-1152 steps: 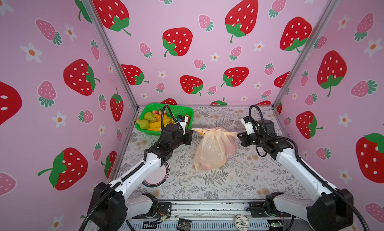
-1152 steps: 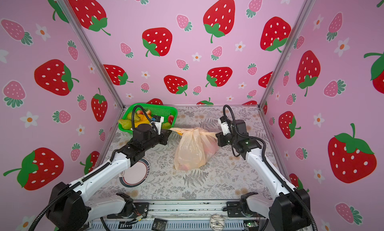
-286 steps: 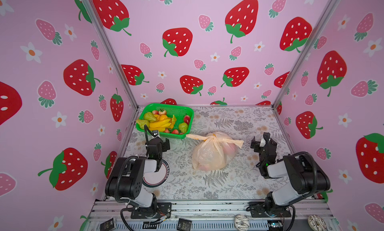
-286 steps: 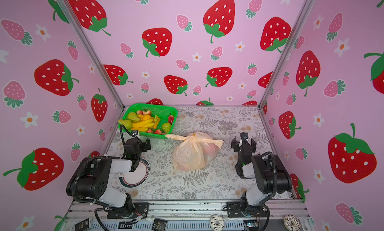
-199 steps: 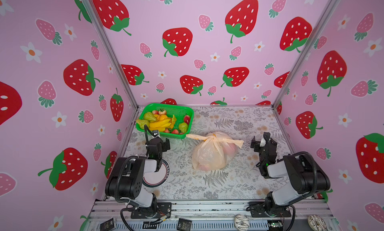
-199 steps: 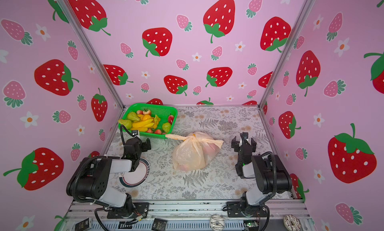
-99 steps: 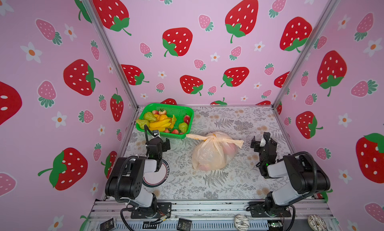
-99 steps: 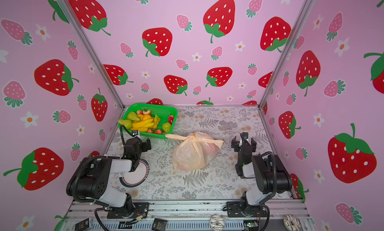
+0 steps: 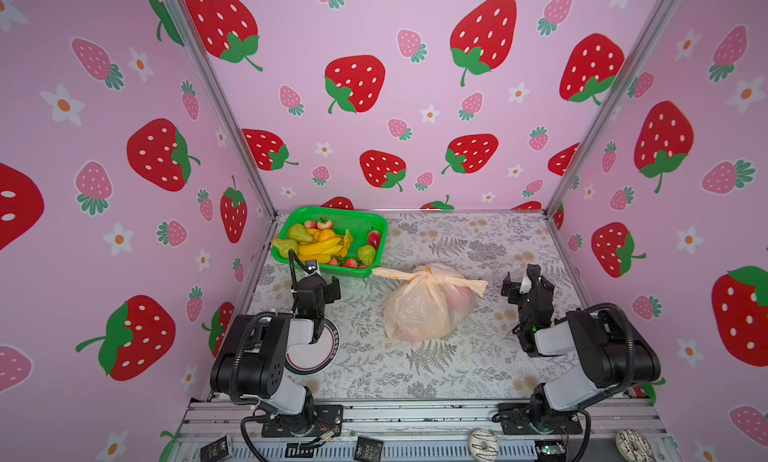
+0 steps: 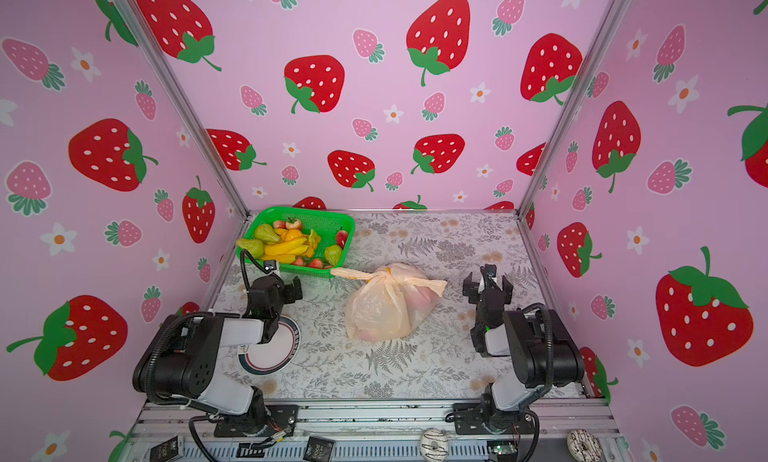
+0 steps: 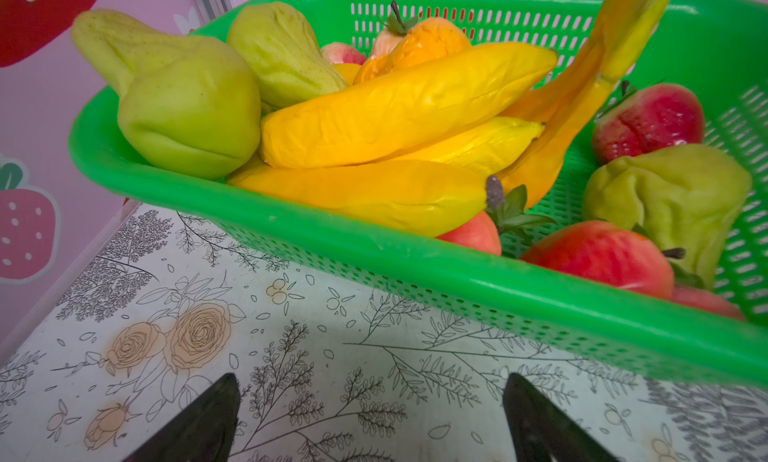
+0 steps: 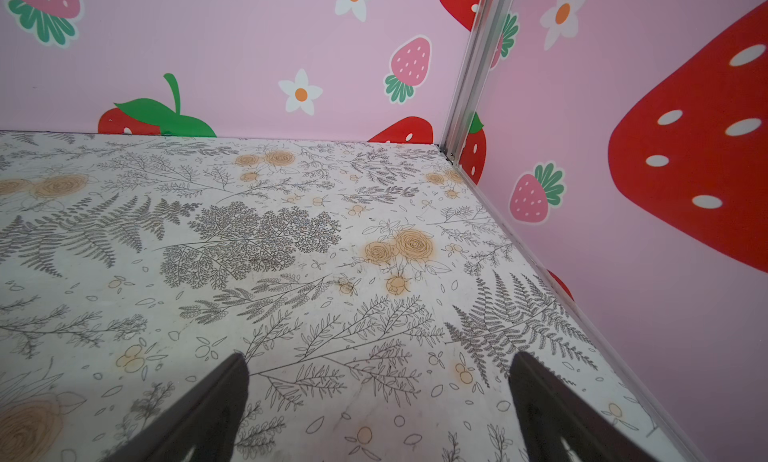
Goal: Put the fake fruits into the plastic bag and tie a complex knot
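The peach plastic bag point(image 9: 417, 314) point(image 10: 380, 314) lies in the middle of the table, with pink fake fruits showing through its side point(image 9: 457, 297). Its handles are bunched into a knot point(image 9: 419, 277) point(image 10: 384, 279) with two tails sticking out sideways. More fake fruits point(image 9: 324, 245) point(image 11: 395, 119), bananas, green pears and red pieces, fill the green basket. My left gripper point(image 9: 320, 283) point(image 10: 284, 289) point(image 11: 372, 383) is open and empty, just in front of the basket. My right gripper point(image 9: 524, 285) point(image 10: 487, 283) point(image 12: 380, 358) is open and empty, to the right of the bag and apart from it.
The green mesh basket point(image 9: 332, 209) point(image 11: 374, 247) stands in the back left corner. A white plate point(image 9: 316, 351) with a dark ring lies partly under the left arm. Pink walls close three sides. Two doughnuts point(image 9: 482, 443) point(image 9: 631, 445) rest on the front rail.
Since the earliest frames both arms have let go of the bag's tails and folded back towards the front. Over the last second and a half nothing has moved.
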Controlling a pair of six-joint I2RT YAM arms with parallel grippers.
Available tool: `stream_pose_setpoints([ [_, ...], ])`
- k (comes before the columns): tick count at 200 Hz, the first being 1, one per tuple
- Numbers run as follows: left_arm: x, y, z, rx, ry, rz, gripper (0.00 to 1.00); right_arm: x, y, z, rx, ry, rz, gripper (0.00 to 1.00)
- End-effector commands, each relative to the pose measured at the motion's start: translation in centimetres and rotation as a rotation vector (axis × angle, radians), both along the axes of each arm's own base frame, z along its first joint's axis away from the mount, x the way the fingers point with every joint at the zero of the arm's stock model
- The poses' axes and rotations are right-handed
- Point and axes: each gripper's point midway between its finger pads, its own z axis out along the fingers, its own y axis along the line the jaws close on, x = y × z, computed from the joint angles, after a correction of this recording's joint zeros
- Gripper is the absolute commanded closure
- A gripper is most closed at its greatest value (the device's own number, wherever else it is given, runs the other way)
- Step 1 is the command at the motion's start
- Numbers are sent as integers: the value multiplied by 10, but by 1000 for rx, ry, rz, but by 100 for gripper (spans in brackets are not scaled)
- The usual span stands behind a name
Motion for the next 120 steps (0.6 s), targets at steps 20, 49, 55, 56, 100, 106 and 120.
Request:
stream_pose_setpoints([
  [20,11,1,16,-1,-53,1,1,3,-1,14,6,-51,-3,0],
  [49,10,1,16,-1,-52,1,1,3,0,14,6,-50,-2,0],
  [55,10,1,16,-1,-52,0,1,3,0,14,6,-50,-1,0],
  [56,10,1,15,-1,-52,0,1,3,0,14,6,-51,-2,0],
  [100,11,1,15,0,-47,-1,1,3,0,14,6,-51,-2,0],
  [106,12,1,15,-1,-47,0,1,3,0,14,5,-50,-2,0],
  [120,12,1,14,-2,-43,-2,1,3,-1,14,6,-51,-3,0],
])
